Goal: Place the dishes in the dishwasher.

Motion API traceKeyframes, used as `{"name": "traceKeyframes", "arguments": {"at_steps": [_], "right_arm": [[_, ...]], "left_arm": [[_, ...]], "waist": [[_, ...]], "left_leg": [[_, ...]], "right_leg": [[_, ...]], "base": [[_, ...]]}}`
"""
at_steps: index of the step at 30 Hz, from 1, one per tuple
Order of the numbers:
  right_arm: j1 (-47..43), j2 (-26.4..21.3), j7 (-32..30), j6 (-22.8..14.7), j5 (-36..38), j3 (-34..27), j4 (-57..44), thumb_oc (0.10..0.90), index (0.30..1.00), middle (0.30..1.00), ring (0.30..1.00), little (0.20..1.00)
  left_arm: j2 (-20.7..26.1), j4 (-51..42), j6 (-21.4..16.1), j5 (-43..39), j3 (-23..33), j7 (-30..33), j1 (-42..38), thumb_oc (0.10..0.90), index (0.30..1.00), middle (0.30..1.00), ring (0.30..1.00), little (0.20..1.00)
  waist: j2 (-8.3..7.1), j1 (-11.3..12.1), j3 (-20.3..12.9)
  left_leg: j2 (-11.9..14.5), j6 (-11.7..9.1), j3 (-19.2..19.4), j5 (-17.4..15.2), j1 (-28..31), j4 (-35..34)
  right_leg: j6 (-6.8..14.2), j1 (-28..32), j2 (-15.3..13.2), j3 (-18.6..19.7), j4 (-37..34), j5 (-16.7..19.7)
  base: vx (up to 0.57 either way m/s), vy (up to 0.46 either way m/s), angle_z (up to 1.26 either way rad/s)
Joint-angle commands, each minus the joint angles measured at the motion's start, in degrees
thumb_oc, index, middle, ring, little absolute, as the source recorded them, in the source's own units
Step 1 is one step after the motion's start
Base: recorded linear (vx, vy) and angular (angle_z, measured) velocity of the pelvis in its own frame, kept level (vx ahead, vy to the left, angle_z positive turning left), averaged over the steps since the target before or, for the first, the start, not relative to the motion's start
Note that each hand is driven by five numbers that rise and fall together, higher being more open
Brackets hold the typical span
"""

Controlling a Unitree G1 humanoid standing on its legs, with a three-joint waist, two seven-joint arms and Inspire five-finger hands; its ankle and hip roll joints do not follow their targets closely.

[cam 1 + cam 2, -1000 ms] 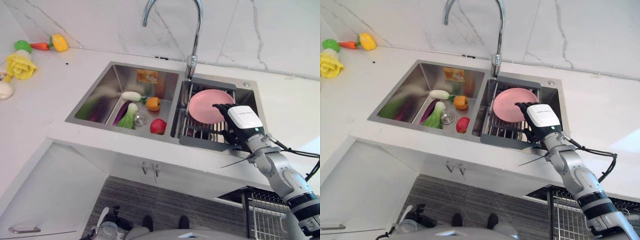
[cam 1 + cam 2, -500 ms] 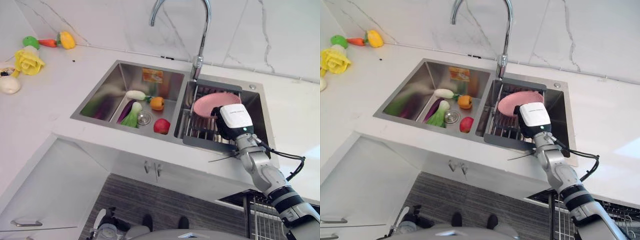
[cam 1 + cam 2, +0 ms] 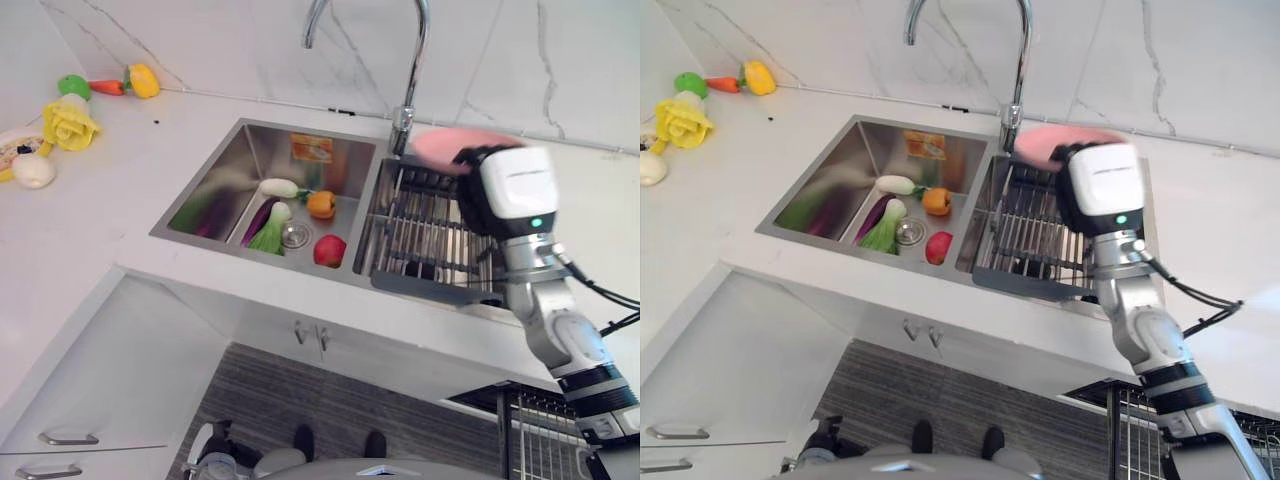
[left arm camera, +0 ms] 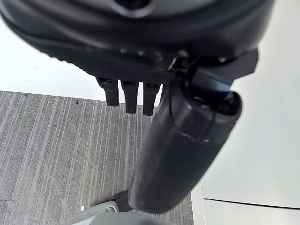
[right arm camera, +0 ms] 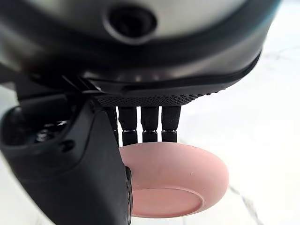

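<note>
The pink plate (image 5: 176, 183) is up in the air, clamped in the right hand (image 3: 505, 190), with the fingers (image 5: 150, 124) over its upper face and the thumb (image 5: 84, 173) against its edge. In the head views the plate (image 3: 1060, 143) shows as a pink rim past the top of the hand, above the far end of the dish rack (image 3: 430, 235) and close to the foot of the tap (image 3: 405, 110).

The rack sits in the right basin of the sink (image 3: 215, 175). In the left basin lie a white radish (image 3: 277, 187), a purple eggplant (image 3: 252, 218), a leafy green (image 3: 270, 232), an orange pepper (image 3: 321, 204) and a red apple (image 3: 330, 250), grouped round the drain.

On the white counter (image 3: 110, 220), well to the left of the sink, are more toy vegetables, among them a yellow pepper (image 3: 143, 80) and a carrot (image 3: 105, 87) by the wall.

The left hand (image 4: 178, 150) hangs over grey striped floor (image 4: 56, 154), its fingers relaxed and empty.
</note>
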Motion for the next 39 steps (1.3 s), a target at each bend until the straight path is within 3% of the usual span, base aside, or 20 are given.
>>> {"name": "traceKeyframes", "arguments": {"at_steps": [1,9,13,17,18,19,20,22,25,26,28,29,31,37,39], "right_arm": [[-5.5,-2.3,-7.9,-1.1,4.4,-6.8,-9.3,0.400,0.300,0.300,0.300,0.300],[1.2,-0.8,-9.1,-4.9,8.4,-15.0,-18.7,0.400,0.300,0.300,0.300,0.300],[5.3,-2.1,-10.1,-5.9,10.1,-21.5,-22.3,0.400,0.300,0.300,0.300,0.300],[4.8,-3.0,-10.5,-5.1,9.9,-22.7,-22.3,0.400,0.300,0.300,0.300,0.300],[4.8,-3.1,-10.7,-4.3,9.5,-23.5,-22.1,0.400,0.300,0.300,0.300,0.300],[4.8,-3.1,-10.7,-4.3,9.5,-23.5,-22.1,0.400,0.300,0.300,0.300,0.300],[4.3,-3.0,-10.8,-3.9,9.4,-23.1,-21.9,0.400,0.300,0.300,0.300,0.300],[3.4,-3.5,-10.3,-3.3,7.9,-21.8,-23.0,0.400,0.300,0.300,0.300,0.300],[3.8,-3.9,-9.5,-3.3,7.1,-21.6,-23.5,0.400,0.300,0.300,0.300,0.300],[3.7,-4.8,-7.8,-2.5,5.6,-21.3,-23.6,0.400,0.300,0.300,0.300,0.300],[4.2,-5.3,-7.1,-2.2,4.4,-21.8,-24.1,0.400,0.300,0.300,0.300,0.300],[5.1,-6.6,-6.3,-1.8,3.5,-23.0,-24.2,0.400,0.300,0.300,0.300,0.300],[6.2,-6.7,-5.8,-2.2,4.1,-24.6,-24.8,0.400,0.300,0.300,0.300,0.300],[11.2,-8.2,-4.3,-1.8,2.8,-27.4,-24.6,0.400,0.300,0.300,0.300,0.300],[11.8,-8.3,-4.0,-1.7,2.5,-27.3,-24.2,0.400,0.300,0.300,0.300,0.300]], "left_arm": [[0.9,2.2,-0.1,2.2,-0.8,1.4,-2.6,0.800,0.900,0.900,0.900,0.900],[0.6,2.0,0.4,3.3,-0.9,0.6,-2.1,0.800,0.900,0.900,0.900,0.900],[0.9,1.3,0.1,4.4,-2.2,-0.8,-3.4,0.800,0.900,0.900,0.900,0.900],[1.9,1.9,-0.3,3.5,-1.1,-0.7,-5.3,0.800,0.900,0.900,0.900,0.900],[3.0,2.0,-0.5,3.0,-0.5,-0.9,-6.0,0.800,0.900,0.900,0.900,0.900],[3.0,2.0,-0.5,3.0,-0.5,-0.9,-6.0,0.800,0.900,0.900,0.900,0.900],[3.6,1.9,-0.5,3.3,-0.5,-0.9,-6.0,0.800,0.900,0.900,0.900,0.900],[4.3,1.3,-0.2,3.9,0.6,-1.0,-4.9,0.800,0.900,0.900,0.900,0.900],[4.5,0.9,0.0,4.0,1.3,-1.2,-4.2,0.800,0.900,0.900,0.900,0.900],[4.7,0.1,0.0,4.0,2.1,-1.1,-3.6,0.800,0.900,0.900,0.900,0.900],[4.7,-0.6,0.0,4.4,1.8,-1.4,-3.2,0.800,0.900,0.900,0.900,0.900],[4.4,-0.4,-0.1,4.2,2.8,-1.4,-3.2,0.800,0.900,0.900,0.900,0.900],[3.9,-0.1,0.0,4.7,3.5,-1.5,-3.1,0.800,0.900,0.900,0.900,0.900],[2.6,-0.5,-0.4,6.2,3.0,-2.3,-3.6,0.800,0.900,0.900,0.900,0.900],[2.5,-0.6,-0.4,6.2,3.0,-2.3,-3.4,0.800,0.900,0.900,0.900,0.900]], "waist": [[-4.71,0.4,-2.3],[-4.54,-1.9,-2.5],[-5.06,-5.5,-1.3],[-6.20,-7.4,-0.3],[-6.33,-8.3,-0.3],[-6.33,-8.3,-0.3],[-6.38,-7.4,-0.8],[-5.74,-3.4,-1.6],[-5.65,-2.2,-1.4],[-5.67,-0.3,-1.9],[-6.34,0.5,-2.0],[-7.21,0.2,-2.4],[-7.16,-0.3,-2.5],[-4.61,-3.6,-1.4],[-4.28,-3.8,-1.3]], "left_leg": [[1.9,-2.1,2.4,-5.0,3.5,0.3],[1.7,-1.3,3.6,-5.3,3.7,0.3],[0.8,-0.1,4.5,-5.5,2.8,0.3],[1.3,0.4,9.2,-4.6,-0.7,0.3],[3.3,0.2,11.6,-3.7,-3.6,0.3],[3.3,0.2,11.6,-3.7,-3.6,0.3],[4.2,0.2,13.5,-2.5,-5.4,0.4],[7.6,-0.2,22.3,-0.7,-7.1,1.7],[8.1,-0.5,24.5,-0.6,-6.9,2.6],[8.8,-0.4,27.6,-1.0,-7.4,3.7],[8.5,-0.4,29.4,-1.8,-7.7,5.0],[9.2,-1.5,31.6,-0.4,-8.4,6.1],[9.9,-2.5,32.6,0.1,-7.3,5.9],[11.7,-4.5,33.1,1.2,-5.0,6.1],[12.0,-4.7,33.4,1.4,-4.6,6.0]], "right_leg": [[7.3,0.5,-6.5,1.4,0.7,-1.7],[7.5,-0.9,-5.8,4.3,0.7,-1.1],[8.1,-4.1,-5.7,7.5,1.7,0.9],[10.1,-10.6,-5.0,11.6,1.0,5.3],[11.6,-13.4,-4.7,14.6,1.0,6.3],[11.6,-13.4,-4.7,14.6,1.0,6.3],[11.4,-13.6,-5.2,13.5,1.0,6.3],[11.1,-8.6,-10.4,-1.1,2.9,3.4],[10.9,-6.5,-11.6,-4.2,4.1,2.6],[11.3,-2.3,-13.9,-7.6,8.4,-0.1],[11.8,-0.2,-14.4,-7.7,7.8,-0.4],[12.2,0.3,-13.3,-8.0,2.8,-0.4],[12.6,-0.3,-12.9,-8.3,1.2,0.0],[12.0,-0.3,-11.3,-9.0,0.8,-1.1],[11.8,-0.2,-11.0,-8.8,0.8,-1.3]], "base": [[0.00,0.000,0.00],[-0.02,0.022,-0.19],[-0.09,0.097,-0.27],[-0.21,0.041,-0.91],[-0.27,-0.031,-0.91],[-0.29,-0.086,-1.59],[-0.33,-0.046,-1.51],[-0.38,-0.032,-1.31],[-0.16,0.038,-1.80],[-0.21,0.040,-2.15],[-0.15,0.027,-1.60],[-0.02,-0.082,-1.37],[-0.01,-0.110,-1.30],[0.01,-0.088,0.02],[0.02,-0.051,0.14]]}}
